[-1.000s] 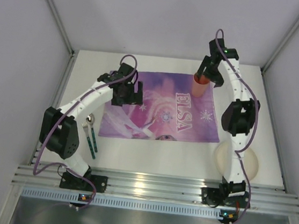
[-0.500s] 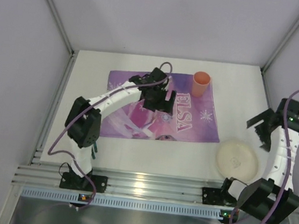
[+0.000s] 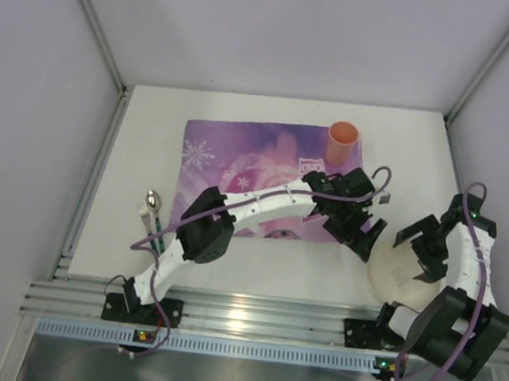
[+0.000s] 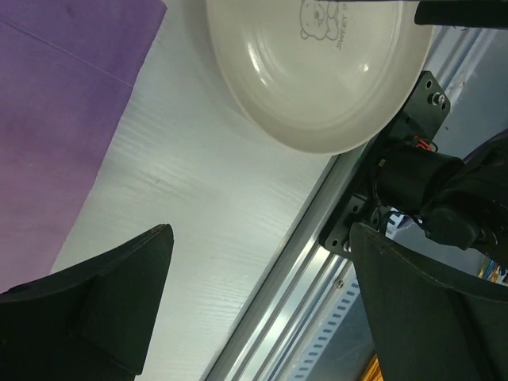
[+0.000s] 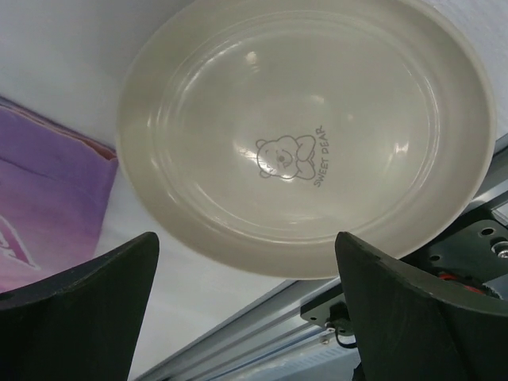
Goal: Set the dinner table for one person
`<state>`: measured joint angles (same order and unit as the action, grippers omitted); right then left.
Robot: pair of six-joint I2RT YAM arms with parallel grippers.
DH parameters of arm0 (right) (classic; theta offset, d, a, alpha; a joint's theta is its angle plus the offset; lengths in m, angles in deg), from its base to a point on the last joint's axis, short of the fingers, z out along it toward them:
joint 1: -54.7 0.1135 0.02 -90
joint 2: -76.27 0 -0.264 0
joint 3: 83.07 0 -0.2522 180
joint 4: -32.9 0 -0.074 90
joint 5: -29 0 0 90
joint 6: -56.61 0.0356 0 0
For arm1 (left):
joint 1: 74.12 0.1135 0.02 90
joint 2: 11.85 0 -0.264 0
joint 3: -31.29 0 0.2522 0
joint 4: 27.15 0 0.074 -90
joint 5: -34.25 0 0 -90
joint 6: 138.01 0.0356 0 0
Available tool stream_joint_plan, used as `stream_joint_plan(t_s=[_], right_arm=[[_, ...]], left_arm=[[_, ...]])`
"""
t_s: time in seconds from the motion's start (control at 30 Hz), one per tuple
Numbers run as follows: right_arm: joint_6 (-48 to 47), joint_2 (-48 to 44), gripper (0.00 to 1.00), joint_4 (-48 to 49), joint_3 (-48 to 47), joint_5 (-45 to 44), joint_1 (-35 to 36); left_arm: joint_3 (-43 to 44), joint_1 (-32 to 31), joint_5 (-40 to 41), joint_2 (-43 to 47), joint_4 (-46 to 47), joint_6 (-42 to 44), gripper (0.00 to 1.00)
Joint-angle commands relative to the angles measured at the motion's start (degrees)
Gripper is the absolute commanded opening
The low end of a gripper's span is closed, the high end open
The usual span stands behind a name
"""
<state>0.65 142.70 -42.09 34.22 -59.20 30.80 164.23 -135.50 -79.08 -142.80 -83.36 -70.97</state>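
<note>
The dinner table (image 3: 137,168) is a white top with silver rails. A cream plate (image 3: 391,277) with a bear print lies at its near right corner, off the purple ELSA placemat (image 3: 240,152). My left gripper (image 3: 360,232) reaches across the mat and hangs open by the plate's left rim. In the left wrist view the plate (image 4: 317,71) lies ahead of the left gripper (image 4: 262,302), with only bare table between the fingers. My right gripper (image 3: 417,255) hovers open over the plate; from the right wrist, the plate (image 5: 302,135) fills the view above the right gripper (image 5: 246,309).
An orange cup (image 3: 343,144) stands upright on the mat's far right corner. A spoon and a fork (image 3: 152,220) lie on the table left of the mat. The near rail (image 4: 317,294) and the right arm's base (image 4: 429,190) are close to the plate.
The right gripper moved away from the cup, swung back to the near right and now hangs open over the plate. The left arm swept right across the mat to the plate's edge.
</note>
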Motion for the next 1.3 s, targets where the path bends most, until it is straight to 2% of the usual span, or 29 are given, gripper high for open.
stream_joint_plan(t_s=[0.0,0.23,0.5,0.67,0.8,1.0,1.03,1.1,1.2,1.23,1.27], right_arm=[[-2.0,3.5,0.93,6.6,1.8,-0.2,0.0],[-1.8,13.6,0.90,13.0,-7.0,-1.5,0.3],[-0.8,26.8,0.88,11.2,-17.5,-9.6,4.2],[-1.5,29.5,0.85,9.5,-18.6,-14.1,6.7],[-1.7,31.8,0.77,9.8,-16.5,-16.0,7.9],[-2.0,31.6,0.53,11.9,-12.1,-17.5,8.8],[-2.0,31.7,0.40,12.1,-11.9,-17.6,8.7],[-2.0,31.9,0.28,12.4,-11.2,-17.6,8.8],[-2.0,31.1,0.17,12.9,-9.8,-17.4,9.2],[-2.0,30.8,0.08,13.2,-9.3,-17.2,9.3],[-2.1,30.3,0.05,13.5,-8.9,-17.0,9.3]], left_arm=[[-0.8,1.5,2.8,3.4,-1.1,-0.1,0.98],[-14.6,1.5,6.7,12.2,3.3,-1.8,0.98],[-18.0,1.9,11.3,16.3,3.0,-1.5,0.98],[-19.7,3.1,12.4,17.9,2.8,-1.6,0.98],[-21.3,4.3,12.1,19.2,3.4,-1.9,0.98],[-22.8,5.3,11.6,19.7,3.9,-1.9,0.98],[-23.0,5.4,11.4,19.7,4.0,-2.0,0.98],[-23.3,5.5,11.2,19.8,4.0,-1.8,0.98],[-23.4,5.6,10.9,19.7,4.0,-1.6,0.98],[-23.5,5.7,10.9,19.8,4.0,-1.6,0.98],[-23.6,5.7,10.9,19.8,4.0,-1.5,0.98]])
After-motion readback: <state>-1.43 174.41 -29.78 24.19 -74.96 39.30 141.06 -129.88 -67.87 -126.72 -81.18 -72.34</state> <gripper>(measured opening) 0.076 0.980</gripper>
